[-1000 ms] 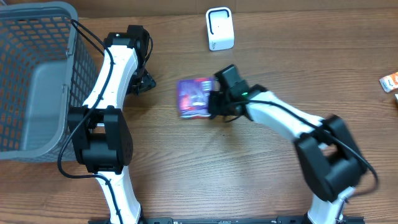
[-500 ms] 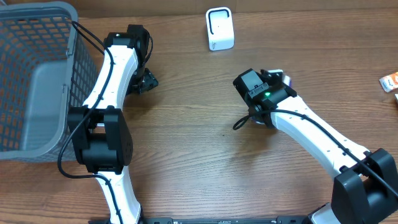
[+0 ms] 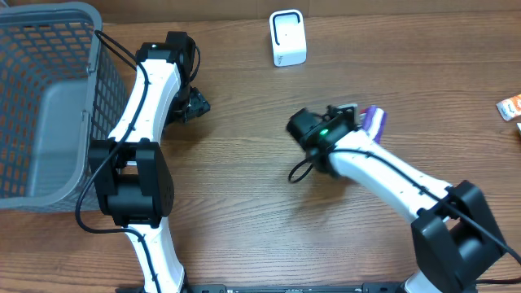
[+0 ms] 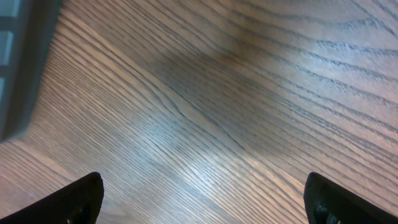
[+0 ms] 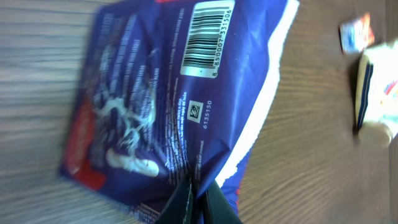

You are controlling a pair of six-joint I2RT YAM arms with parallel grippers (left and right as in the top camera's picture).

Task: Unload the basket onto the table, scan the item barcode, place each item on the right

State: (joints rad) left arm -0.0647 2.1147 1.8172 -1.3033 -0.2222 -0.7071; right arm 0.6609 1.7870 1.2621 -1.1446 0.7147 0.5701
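- the purple snack packet [image 5: 161, 106] was right of table centre, pinched by one edge in the clamped right gripper [image 5: 198, 194], which left its printed face free.
- the white scanner [image 3: 287, 37] stood well apart, at the far edge.
- the left gripper [image 4: 205, 202] hovered spread wide, holding nothing.
- the barcode [image 5: 207, 38] showed uncovered, likely ready to present.

A grey mesh basket [image 3: 32, 49] stands at the far left of the wooden worktop [image 3: 260, 220]. At the right edge lies a small orange-and-white packet [image 3: 511, 107], with a white pack [image 5: 376, 93] just beside it.
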